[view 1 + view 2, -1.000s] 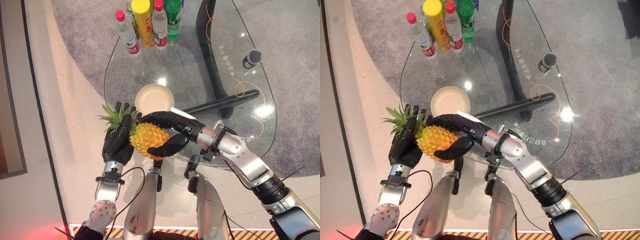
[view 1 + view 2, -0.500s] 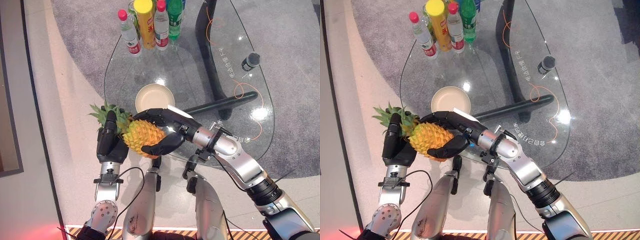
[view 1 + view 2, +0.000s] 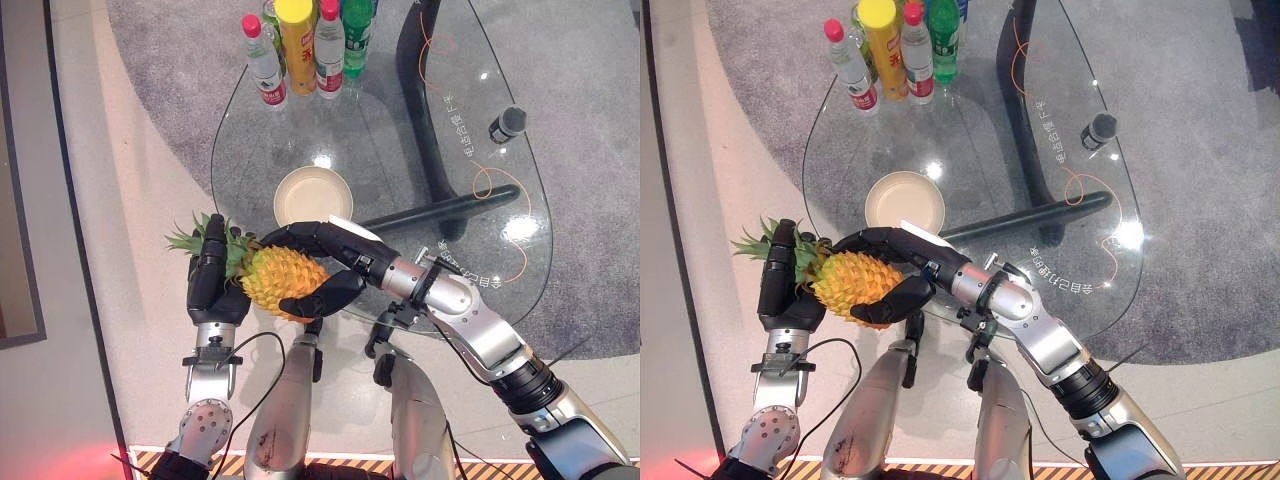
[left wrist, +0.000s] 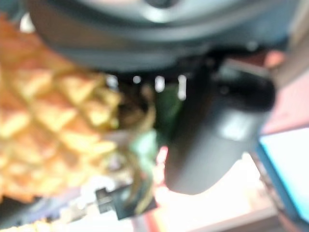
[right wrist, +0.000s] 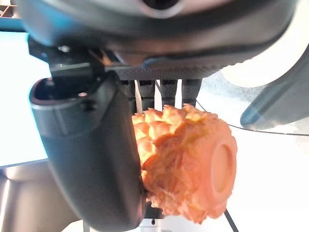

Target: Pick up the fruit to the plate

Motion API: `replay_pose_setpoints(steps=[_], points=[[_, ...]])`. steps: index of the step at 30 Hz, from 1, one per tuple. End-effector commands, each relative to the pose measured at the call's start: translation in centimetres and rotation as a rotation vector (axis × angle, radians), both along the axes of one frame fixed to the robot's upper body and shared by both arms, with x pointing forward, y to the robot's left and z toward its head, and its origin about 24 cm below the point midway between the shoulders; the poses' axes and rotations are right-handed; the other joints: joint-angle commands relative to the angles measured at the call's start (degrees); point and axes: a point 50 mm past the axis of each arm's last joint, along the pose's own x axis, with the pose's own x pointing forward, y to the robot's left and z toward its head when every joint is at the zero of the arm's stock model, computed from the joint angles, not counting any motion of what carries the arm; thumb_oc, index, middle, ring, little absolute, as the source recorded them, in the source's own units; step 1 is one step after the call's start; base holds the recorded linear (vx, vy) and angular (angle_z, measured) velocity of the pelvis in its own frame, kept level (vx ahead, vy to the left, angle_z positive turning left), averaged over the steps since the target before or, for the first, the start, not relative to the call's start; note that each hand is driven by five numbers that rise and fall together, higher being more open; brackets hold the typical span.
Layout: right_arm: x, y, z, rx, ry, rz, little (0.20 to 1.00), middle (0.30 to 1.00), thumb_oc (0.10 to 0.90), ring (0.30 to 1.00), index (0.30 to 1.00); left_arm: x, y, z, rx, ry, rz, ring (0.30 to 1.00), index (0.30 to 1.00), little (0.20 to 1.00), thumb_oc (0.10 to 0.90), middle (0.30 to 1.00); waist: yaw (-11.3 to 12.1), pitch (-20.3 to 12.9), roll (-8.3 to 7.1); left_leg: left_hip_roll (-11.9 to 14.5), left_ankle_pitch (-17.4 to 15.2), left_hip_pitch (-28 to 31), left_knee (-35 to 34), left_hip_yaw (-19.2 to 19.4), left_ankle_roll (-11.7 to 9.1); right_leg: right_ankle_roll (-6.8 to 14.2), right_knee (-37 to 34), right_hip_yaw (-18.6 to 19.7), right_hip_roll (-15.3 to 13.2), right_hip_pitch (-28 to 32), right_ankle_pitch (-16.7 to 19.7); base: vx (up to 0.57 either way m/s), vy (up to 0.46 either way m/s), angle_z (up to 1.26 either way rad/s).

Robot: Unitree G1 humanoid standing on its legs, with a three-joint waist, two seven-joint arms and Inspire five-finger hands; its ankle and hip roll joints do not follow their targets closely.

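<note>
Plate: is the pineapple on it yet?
No. The plate sits bare on the glass table, while the pineapple is held off the table's near edge between the right hand and left hand.

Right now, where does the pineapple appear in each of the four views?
Left eye view: pineapple left of centre, off the table edge, near the plate.
Right eye view: lower left, again near the plate.
Left wrist view: blurred yellow skin along one side.
Right wrist view: centre, base end facing the camera.
Shared landmark: the plate.
</note>
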Motion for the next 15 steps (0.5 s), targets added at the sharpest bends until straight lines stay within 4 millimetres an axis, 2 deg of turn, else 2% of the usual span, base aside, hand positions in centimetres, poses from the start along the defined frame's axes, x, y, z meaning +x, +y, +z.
replay_pose_setpoints(steps=[1, 2, 3, 4, 5, 15], points=[[-3.71, 4.24, 0.33, 0.091, 0.013, 0.234, 0.200, 0.300, 0.100, 0.300, 0.300, -0.34, -3.19, 10.69, -0.089, -0.632, -0.131, 0.300, 0.300, 0.200, 0.100, 0.300, 0.6, -1.5, 0.12, -5.2, -2.0, -1.8, 3.2, -2.3, 3.6, 2.1, 2.3, -2.0, 1.6, 2.1, 2.3, 0.00, 0.000, 0.00], [-3.59, 4.17, 0.29, 0.090, 0.015, 0.223, 0.200, 0.300, 0.100, 0.300, 0.300, -0.34, -3.16, 10.71, -0.090, -0.631, -0.130, 0.300, 0.300, 0.200, 0.100, 0.300, 0.6, -1.5, 0.14, -5.2, -2.0, -1.8, 3.2, -2.3, 3.6, 2.1, 2.3, -2.0, 1.5, 2.1, 2.3, 0.00, 0.000, 0.00], [-3.50, 4.10, 0.24, 0.088, 0.014, 0.214, 0.260, 0.352, 0.160, 0.352, 0.352, -0.33, -3.13, 10.71, -0.090, -0.630, -0.129, 0.300, 0.300, 0.200, 0.100, 0.300, 0.6, -1.5, 0.16, -5.2, -2.0, -1.7, 3.1, -2.3, 3.6, 2.1, 2.3, -2.0, 1.5, 2.1, 2.3, 0.00, 0.000, 0.00], [-3.47, 4.09, 0.20, 0.090, 0.014, 0.206, 0.856, 0.862, 0.756, 0.862, 0.862, -0.33, -3.14, 10.71, -0.090, -0.629, -0.128, 0.300, 0.300, 0.200, 0.100, 0.300, 0.6, -1.5, 0.15, -5.2, -2.0, -1.7, 3.1, -2.4, 3.6, 2.1, 2.4, -1.9, 1.6, 2.1, 2.3, 0.00, 0.000, 0.00], [-3.44, 4.06, 0.18, 0.094, 0.015, 0.198, 0.900, 0.900, 0.800, 0.900, 0.900, -0.33, -3.13, 10.70, -0.090, -0.628, -0.127, 0.300, 0.300, 0.200, 0.100, 0.300, 0.6, -1.5, 0.14, -5.2, -2.0, -1.7, 3.1, -2.4, 3.6, 2.2, 2.5, -1.9, 1.5, 2.1, 2.3, 0.00, 0.000, 0.00], [-2.99, 3.50, 0.18, 0.149, 0.028, 0.133, 0.900, 0.900, 0.800, 0.900, 0.900, -0.21, -2.93, 10.72, -0.054, -0.613, -0.087, 0.300, 0.300, 0.200, 0.100, 0.300, 0.2, -1.5, 0.27, -5.2, -2.3, -1.8, 3.4, -2.4, 3.9, 2.4, 3.0, -1.6, 1.5, 1.6, 2.4, 0.00, 0.000, 0.00]])
